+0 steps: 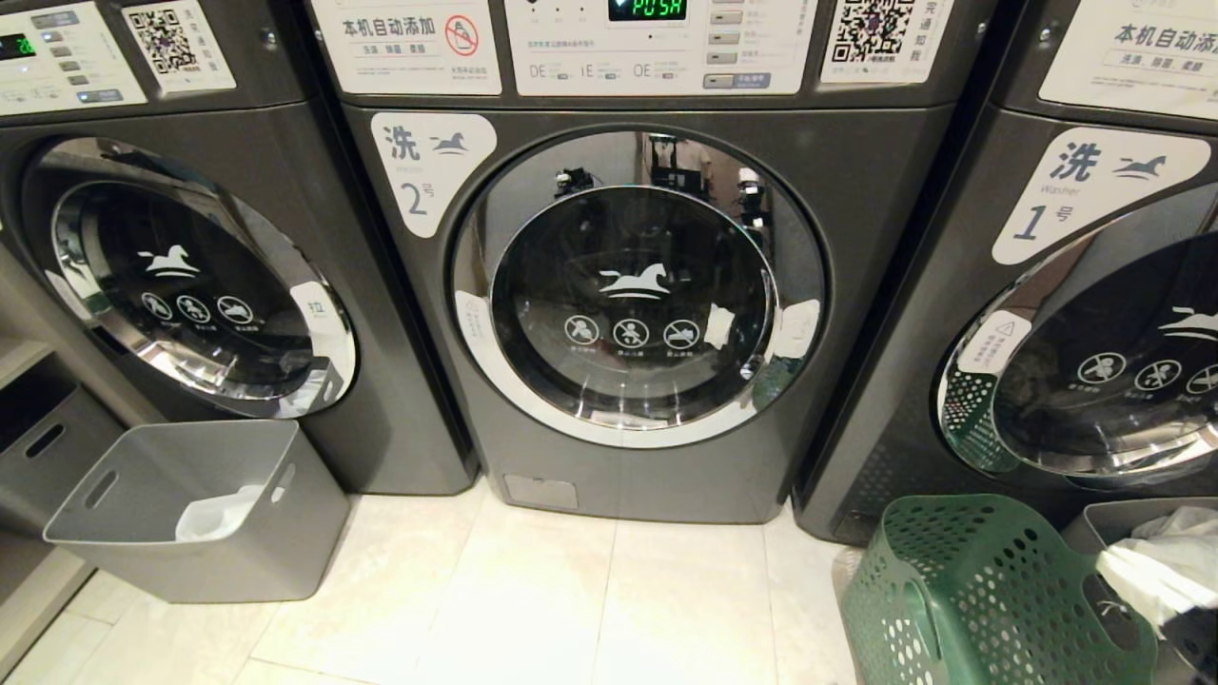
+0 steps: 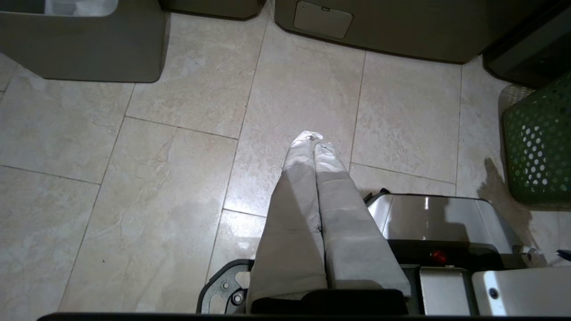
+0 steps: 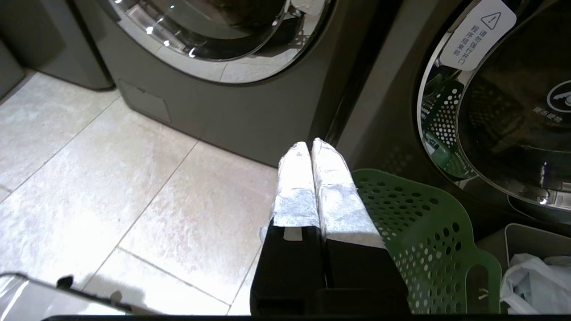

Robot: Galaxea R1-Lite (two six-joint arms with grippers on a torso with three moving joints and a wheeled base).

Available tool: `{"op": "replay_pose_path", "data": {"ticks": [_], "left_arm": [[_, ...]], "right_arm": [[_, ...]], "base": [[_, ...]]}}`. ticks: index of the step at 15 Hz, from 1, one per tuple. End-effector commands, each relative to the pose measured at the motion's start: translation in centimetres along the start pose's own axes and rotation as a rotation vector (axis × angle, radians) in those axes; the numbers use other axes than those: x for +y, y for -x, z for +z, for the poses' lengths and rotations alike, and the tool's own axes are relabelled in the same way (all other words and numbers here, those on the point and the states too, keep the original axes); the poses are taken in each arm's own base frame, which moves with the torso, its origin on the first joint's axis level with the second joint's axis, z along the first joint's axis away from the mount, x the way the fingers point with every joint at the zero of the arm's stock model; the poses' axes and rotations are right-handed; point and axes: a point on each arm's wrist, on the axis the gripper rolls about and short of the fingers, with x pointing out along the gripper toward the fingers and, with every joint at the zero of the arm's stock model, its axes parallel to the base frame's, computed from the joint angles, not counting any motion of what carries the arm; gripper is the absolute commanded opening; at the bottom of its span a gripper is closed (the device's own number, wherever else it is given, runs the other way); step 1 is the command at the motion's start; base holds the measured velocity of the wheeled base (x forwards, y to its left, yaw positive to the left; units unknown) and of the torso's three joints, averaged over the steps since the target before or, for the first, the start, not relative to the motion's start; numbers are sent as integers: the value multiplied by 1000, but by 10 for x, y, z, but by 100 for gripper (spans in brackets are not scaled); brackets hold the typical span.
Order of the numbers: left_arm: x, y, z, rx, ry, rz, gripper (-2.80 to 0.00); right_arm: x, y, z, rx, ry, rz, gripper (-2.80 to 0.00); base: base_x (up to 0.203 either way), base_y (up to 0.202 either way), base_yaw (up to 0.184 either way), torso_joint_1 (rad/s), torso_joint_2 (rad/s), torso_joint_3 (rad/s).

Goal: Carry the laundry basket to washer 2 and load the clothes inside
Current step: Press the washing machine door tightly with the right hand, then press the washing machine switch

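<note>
Both grippers are seen with fingers pressed together, empty: the left gripper over the floor, the right gripper beside the laundry basket. The basket is set on the floor right of washer 2, whose door is shut.

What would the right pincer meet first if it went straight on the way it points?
Probably the dark grey front-load washer 2, low on its front panel; the shut right pincer aims there, though depth is unclear.
</note>
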Motion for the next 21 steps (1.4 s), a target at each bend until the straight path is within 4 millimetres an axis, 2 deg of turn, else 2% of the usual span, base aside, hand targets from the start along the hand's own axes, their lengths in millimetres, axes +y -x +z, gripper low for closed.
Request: {"op": "replay_pose_path", "data": {"ticks": [1,3,4,6,7,10,12,14,16,21], "left_arm": [[0,-29,-20,-9,-9,-3,-280],[1,-59,-50,-26,-38,-33,-280],[1,-64,-57,-35,-49,-49,-280],[0,-65,-52,-98,-67,-75,-280],[0,-65,-54,-72,-75,-67,-280],[0,-62,-55,-91,-73,36,-280],[0,-58,-57,-151,-73,44,-280],[0,-48,-64,-296,-89,3,-280],[0,-45,-67,-355,-93,-10,-280],[0,-45,-67,-352,-99,-7,-280]], "right_arm": [[2,48,-15,-64,2,-11,-280],[5,69,-35,-28,7,1,-280],[7,73,-45,36,9,22,-280],[11,76,-64,250,-25,79,-280],[11,75,-66,311,-37,89,-280],[11,74,-65,343,-68,-11,-280],[13,79,-65,302,-80,-96,-280],[16,91,-68,137,-67,-122,-280],[18,97,-70,16,-59,-155,-280],[17,95,-71,-7,-66,-172,-280]], "base": [[0,0,0,0,0,0],[0,0,0,0,0,0],[0,0,0,0,0,0],[0,0,0,0,0,0],[0,0,0,0,0,0],[0,0,0,0,0,0],[0,0,0,0,0,0],[0,0,0,0,0,0],[0,0,0,0,0,0],[0,0,0,0,0,0]]}}
